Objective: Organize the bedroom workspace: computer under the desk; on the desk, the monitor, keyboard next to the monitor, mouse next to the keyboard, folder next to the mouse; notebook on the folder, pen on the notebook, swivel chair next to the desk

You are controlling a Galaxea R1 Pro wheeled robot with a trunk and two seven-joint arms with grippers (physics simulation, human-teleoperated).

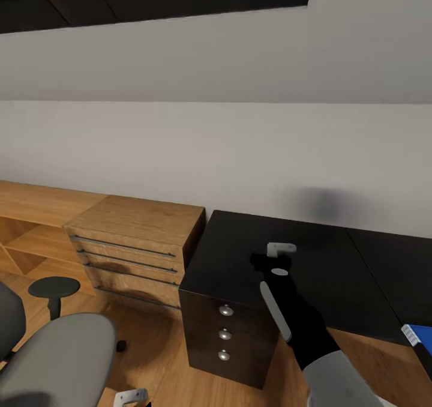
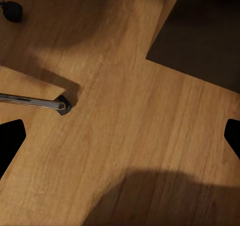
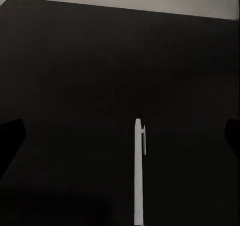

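Head view showed the right gripper (image 1: 281, 250) over the desk (image 1: 240, 245), fingers spread wide though a white pen (image 3: 138, 171) stood between them. Beside the desk's near edge lay the folder (image 1: 420, 335); stacking seemingly remained.

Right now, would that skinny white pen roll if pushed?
Probably briefly: the pen looks round and slim, though its side clip should stop it. It seems stiff and light, so it may skid on the smooth desk.
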